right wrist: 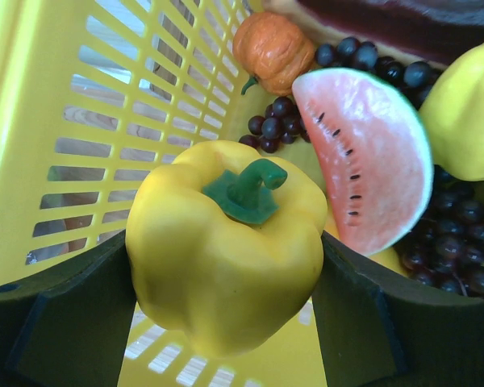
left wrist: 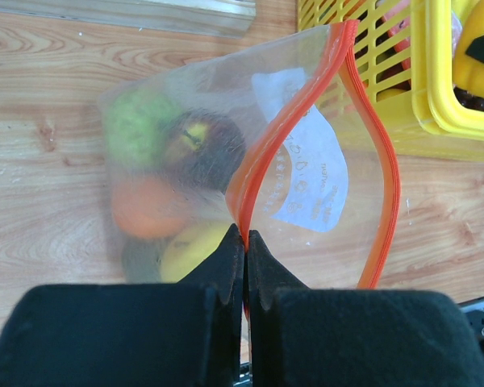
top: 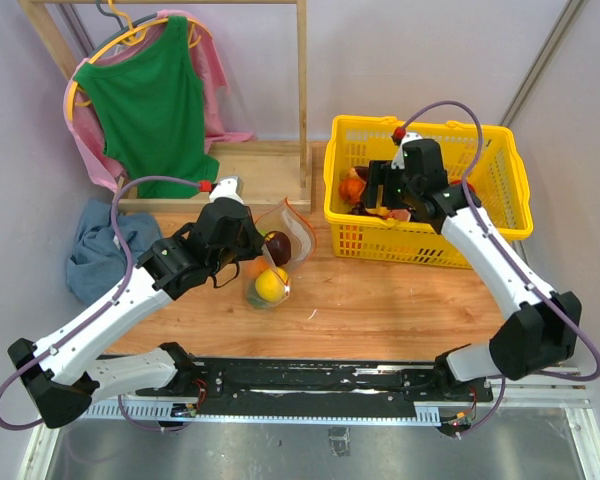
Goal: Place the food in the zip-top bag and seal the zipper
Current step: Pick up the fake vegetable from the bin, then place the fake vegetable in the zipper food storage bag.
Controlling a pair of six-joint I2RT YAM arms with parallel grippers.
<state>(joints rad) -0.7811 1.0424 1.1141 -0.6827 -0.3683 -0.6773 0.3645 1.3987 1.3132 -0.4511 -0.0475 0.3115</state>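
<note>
Left gripper [left wrist: 244,239] held the zip-top bag [left wrist: 169,105]; right gripper [right wrist: 226,242] stood in the yellow basket [right wrist: 32,121].
The left gripper was pinched tight on the zipper [left wrist: 284,133]; the bag lay on the wooden table [left wrist: 40,201] just left of the basket, its mouth gaping; inside showed a green fruit [left wrist: 135,129], a dark purple fruit [left wrist: 206,153], an orange fruit [left wrist: 145,208] and a yellow fruit [left wrist: 192,248]; the right gripper clasped a yellow bell pepper [right wrist: 218,282] on both sides, beside a watermelon slice [right wrist: 371,161], dark grapes [right wrist: 456,242] and a small orange gourd [right wrist: 276,48].
</note>
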